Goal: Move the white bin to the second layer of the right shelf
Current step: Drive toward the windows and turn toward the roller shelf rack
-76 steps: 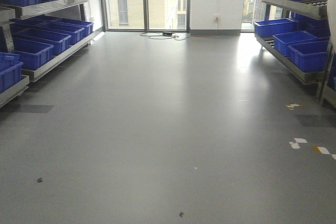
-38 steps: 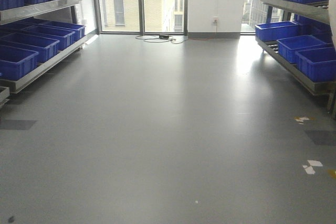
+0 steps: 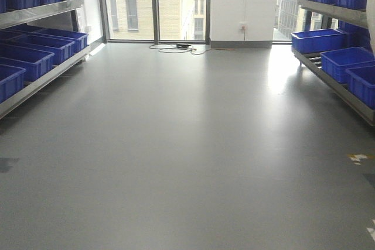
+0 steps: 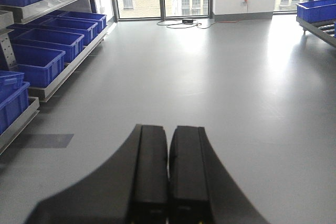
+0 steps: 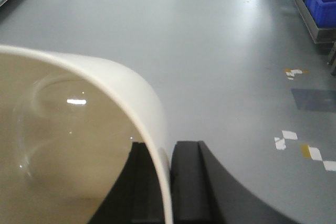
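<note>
The white bin (image 5: 79,129) fills the left of the right wrist view, held above the grey floor. My right gripper (image 5: 169,148) is shut on its wall, with one finger inside the tub and one outside. A sliver of the bin (image 3: 372,10) shows at the right edge of the front view. The right shelf (image 3: 331,77) runs along the right wall, with rollers (image 3: 314,60) showing between blue crates on its lower level. I cannot tell which level is the second layer. My left gripper (image 4: 169,128) is shut on nothing, out over the floor.
A left rack (image 3: 41,77) holds blue crates (image 3: 26,60) on two levels. Blue crates (image 3: 345,62) also sit on the right shelf. A cable (image 3: 176,47) lies by the far windows. Tape marks (image 5: 289,140) dot the floor on the right.
The view has moved forward down the aisle: both racks have slid outward and the floor tape marks have dropped toward the lower right. The grip on the bin is unchanged.
</note>
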### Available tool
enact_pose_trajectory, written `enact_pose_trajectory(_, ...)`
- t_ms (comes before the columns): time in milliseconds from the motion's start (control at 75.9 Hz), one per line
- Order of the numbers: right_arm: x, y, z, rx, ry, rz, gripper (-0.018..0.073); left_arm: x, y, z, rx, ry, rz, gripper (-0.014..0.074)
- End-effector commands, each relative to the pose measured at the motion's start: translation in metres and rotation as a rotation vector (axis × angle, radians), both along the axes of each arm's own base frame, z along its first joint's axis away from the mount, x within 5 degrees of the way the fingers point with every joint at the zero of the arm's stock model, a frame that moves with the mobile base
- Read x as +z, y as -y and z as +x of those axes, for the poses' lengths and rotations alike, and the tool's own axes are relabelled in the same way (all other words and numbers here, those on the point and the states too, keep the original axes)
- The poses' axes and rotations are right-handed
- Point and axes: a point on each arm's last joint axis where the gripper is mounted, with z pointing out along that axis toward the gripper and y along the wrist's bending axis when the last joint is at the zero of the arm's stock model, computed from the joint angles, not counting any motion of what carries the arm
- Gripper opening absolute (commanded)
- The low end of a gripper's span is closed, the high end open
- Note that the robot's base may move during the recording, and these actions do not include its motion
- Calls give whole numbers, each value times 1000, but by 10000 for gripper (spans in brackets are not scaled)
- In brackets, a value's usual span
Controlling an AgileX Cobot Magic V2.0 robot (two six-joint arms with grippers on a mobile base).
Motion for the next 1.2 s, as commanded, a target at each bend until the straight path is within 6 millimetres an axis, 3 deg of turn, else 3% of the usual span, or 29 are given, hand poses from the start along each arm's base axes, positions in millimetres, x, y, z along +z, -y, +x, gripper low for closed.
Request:
enact_pose_trajectory(0,18,1,2,-13,119,9,77,-4,0,0,-1,66,-9,85)
enact_pose_trajectory(1186,18,1,2,-13,120,9,77,-4,0,0,-1,66,-9,85)
